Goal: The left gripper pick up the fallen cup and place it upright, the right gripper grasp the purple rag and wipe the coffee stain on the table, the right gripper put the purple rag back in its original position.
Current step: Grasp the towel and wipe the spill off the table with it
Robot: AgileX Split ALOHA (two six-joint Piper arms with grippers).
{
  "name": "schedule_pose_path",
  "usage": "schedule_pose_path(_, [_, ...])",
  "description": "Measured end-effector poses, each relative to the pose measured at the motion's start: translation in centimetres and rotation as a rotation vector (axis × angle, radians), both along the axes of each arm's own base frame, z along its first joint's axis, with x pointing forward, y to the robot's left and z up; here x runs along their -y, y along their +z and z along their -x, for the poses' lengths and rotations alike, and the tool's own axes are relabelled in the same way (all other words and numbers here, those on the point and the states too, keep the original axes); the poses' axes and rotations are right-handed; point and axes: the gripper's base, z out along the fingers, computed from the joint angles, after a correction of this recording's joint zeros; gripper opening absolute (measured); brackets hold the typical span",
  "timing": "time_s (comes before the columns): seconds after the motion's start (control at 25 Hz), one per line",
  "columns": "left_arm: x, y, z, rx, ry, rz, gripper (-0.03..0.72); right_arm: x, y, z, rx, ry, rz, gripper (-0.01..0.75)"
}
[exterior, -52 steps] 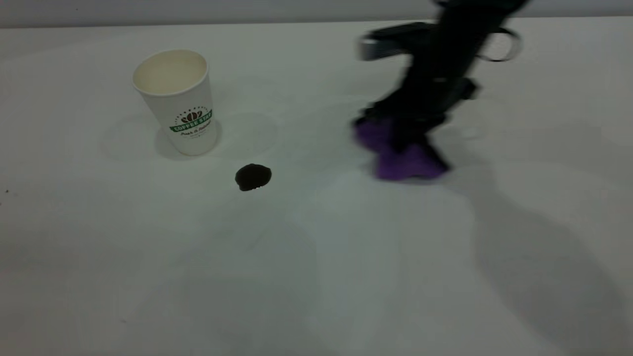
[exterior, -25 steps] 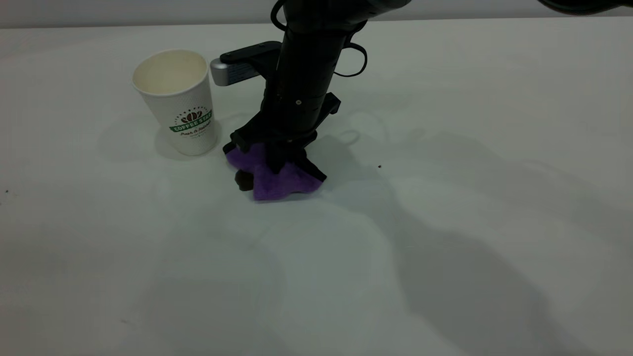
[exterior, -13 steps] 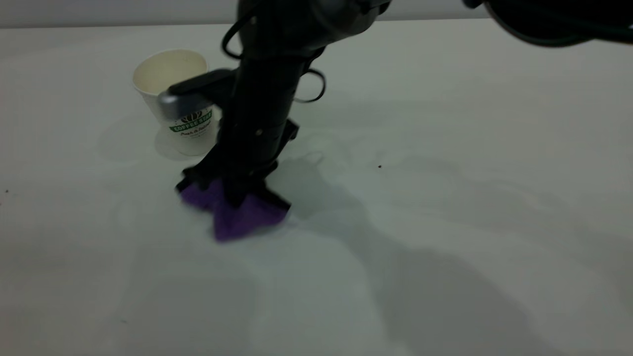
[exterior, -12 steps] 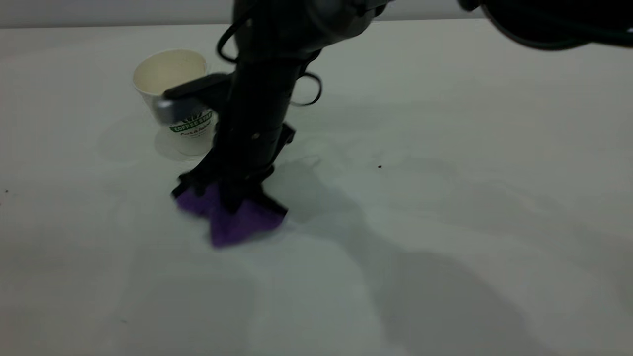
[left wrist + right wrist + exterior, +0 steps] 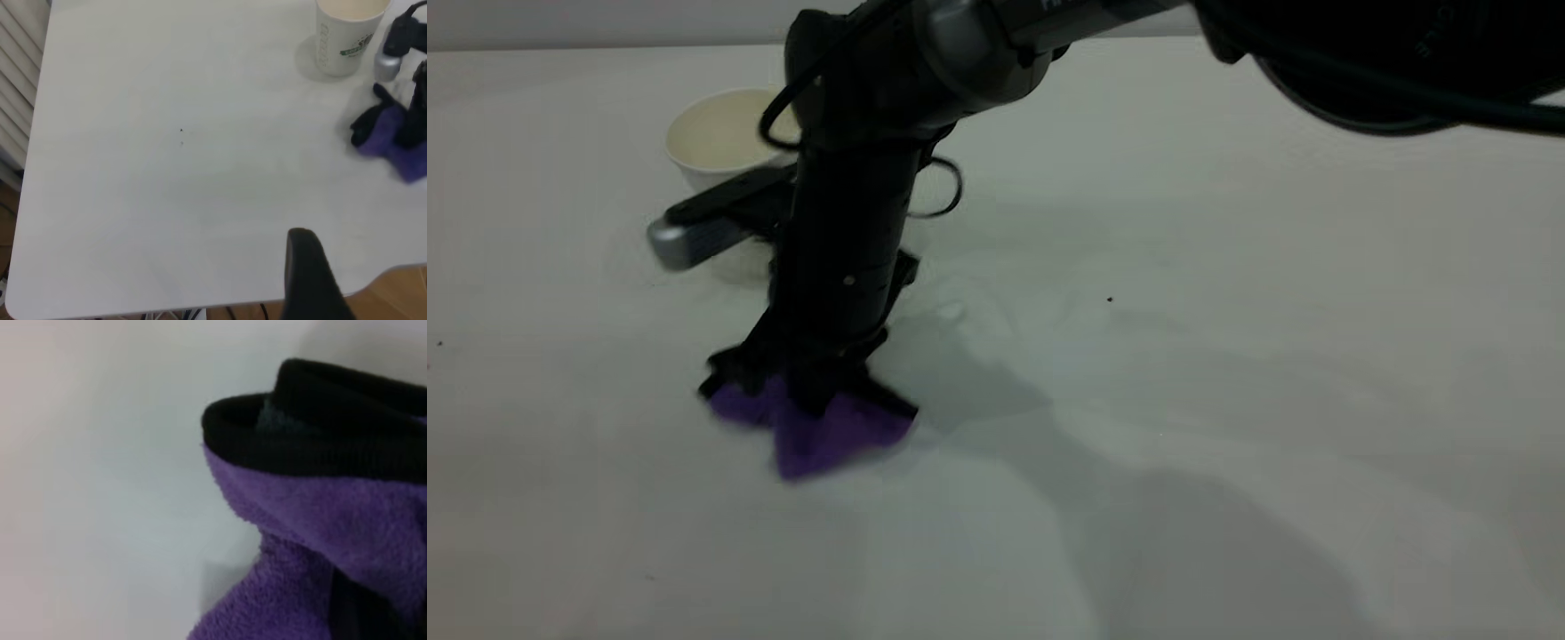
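The right jaws (image 5: 811, 391) are clamped on the purple rag (image 5: 818, 431), pinching its middle so that the cloth bunches up between the dark fingers and flares out on both sides against the counter (image 5: 1227, 356). The arm comes down steeply from the exterior view's 1 o'clock corner, its silvery-grey side piece (image 5: 680, 242) jutting toward 9 o'clock in front of the cup (image 5: 716, 142).

The cup stands upright at about 11 o'clock of the rag; the exterior view shows only its cream-coloured mouth and a strip of white wall, the rest hidden behind the arm. The left wrist view gives what that view does not: the cup (image 5: 347, 33) with its green logo and a row of small printed boxes on the side, standing clear of the rag (image 5: 393, 140), with bare counter between them. That view also shows a near edge of the counter (image 5: 167, 200) and a wooden floor beneath.

The right wrist view is filled with fluffy purple pile (image 5: 333, 540) and a rolled black edging (image 5: 313, 433), with plain counter beside it.

No coffee stain shows in any view; the counter around the rag looks clean, and what lies under the cloth is hidden.

Of the left jaws only a single dark finger (image 5: 310, 280) shows in the left wrist view, above the counter's edge and well apart from the cup; I cannot tell whether they stand apart or together.
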Motion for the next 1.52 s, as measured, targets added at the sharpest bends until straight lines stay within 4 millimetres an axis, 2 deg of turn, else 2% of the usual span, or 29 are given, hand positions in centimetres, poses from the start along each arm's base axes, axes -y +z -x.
schedule_pose_path(0.4, [0.0, 0.0, 0.0, 0.0, 0.0, 0.0, 0.461, 5.8, 0.4, -6.2, 0.109, -0.271, 0.124, 0.065])
schedule_pose_path(0.52, [0.0, 0.0, 0.0, 0.0, 0.0, 0.0, 0.461, 7.3, 0.5, -7.4, 0.089, -0.372, 0.134, 0.066])
schedule_pose_path(0.6, [0.0, 0.0, 0.0, 0.0, 0.0, 0.0, 0.461, 7.6, 0.5, -7.6, 0.065, -0.402, 0.123, 0.068])
schedule_pose_path(0.8, [0.0, 0.0, 0.0, 0.0, 0.0, 0.0, 0.461, 6.1, 0.6, -6.6, -0.007, -0.341, 0.022, 0.068])
schedule_pose_path(1.0, [0.0, 0.0, 0.0, 0.0, 0.0, 0.0, 0.461, 2.4, 0.2, -3.4, -0.096, -0.276, -0.084, 0.068])
schedule_pose_path(1.16, [0.0, 0.0, 0.0, 0.0, 0.001, 0.001, 0.461, 0.4, 0.3, -1.2, -0.118, -0.198, -0.104, 0.069])
schedule_pose_path(1.36, [0.0, 0.0, 0.0, 0.0, 0.001, 0.001, 0.461, -1.4, 0.3, 1.5, -0.118, -0.014, -0.094, 0.07])
schedule_pose_path(1.52, [0.0, 0.0, 0.0, 0.0, 0.001, 0.002, 0.461, -1.6, 0.3, 1.7, -0.102, 0.003, -0.097, 0.07])
